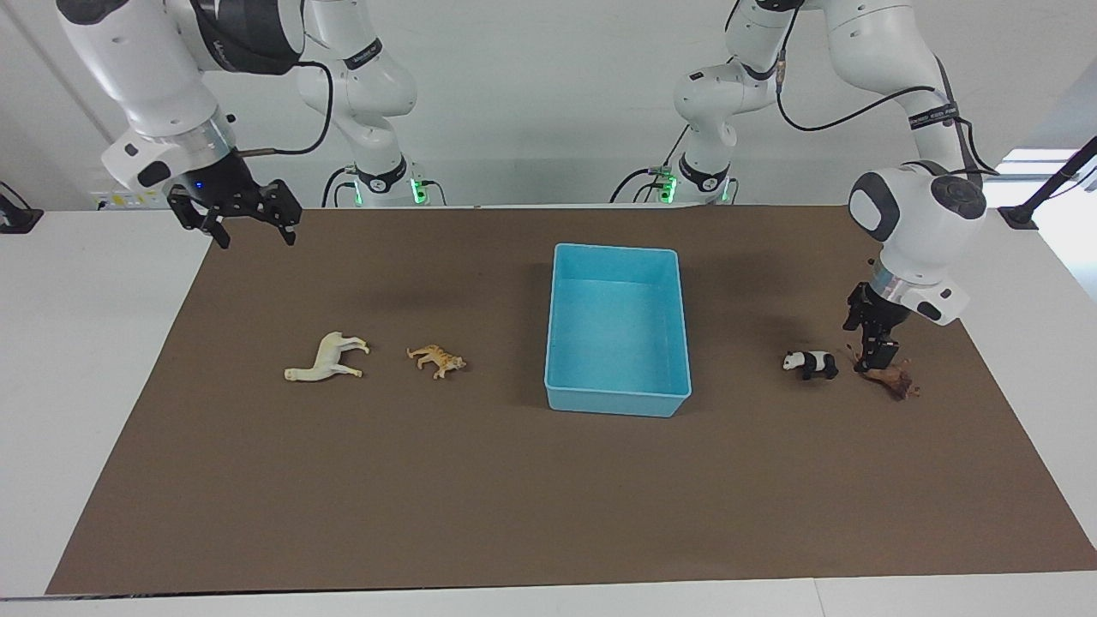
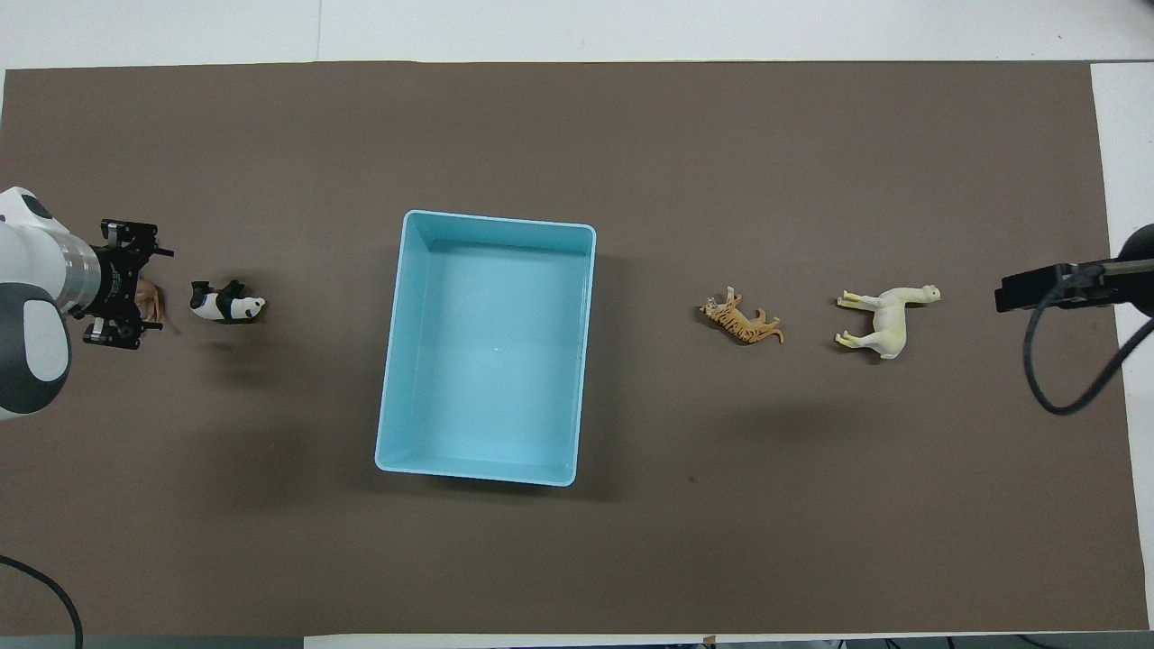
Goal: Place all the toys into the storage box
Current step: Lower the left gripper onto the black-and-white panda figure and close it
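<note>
The light blue storage box (image 1: pixel 617 330) stands on the brown mat (image 1: pixel 514 497) at about the middle of the table, with nothing inside it. All four toys lie on the mat outside the box. Toward the right arm's end of the table from the box lies the orange striped tiger (image 1: pixel 438 359) on its side, well apart from the box wall; the cream-white horse (image 1: pixel 327 358) lies on its side past the tiger, farther again from the box. Toward the left arm's end of the table from the box stands the black-and-white panda (image 1: pixel 810 364), well apart from the box; the brown lion (image 1: pixel 891 376) lies just beside the panda, on the side away from the box. The left gripper (image 1: pixel 878 358) is at the lion's box-ward end, its fingers apart; whether they touch the figurine cannot be told. In the overhead view the left gripper (image 2: pixel 135 285) covers most of the lion (image 2: pixel 153 298). The right gripper (image 1: pixel 250 231) hangs in the air over the middle of the mat's edge at the right arm's end, well apart from the box and over none of the toys, its fingers spread wide with nothing between them.
</note>
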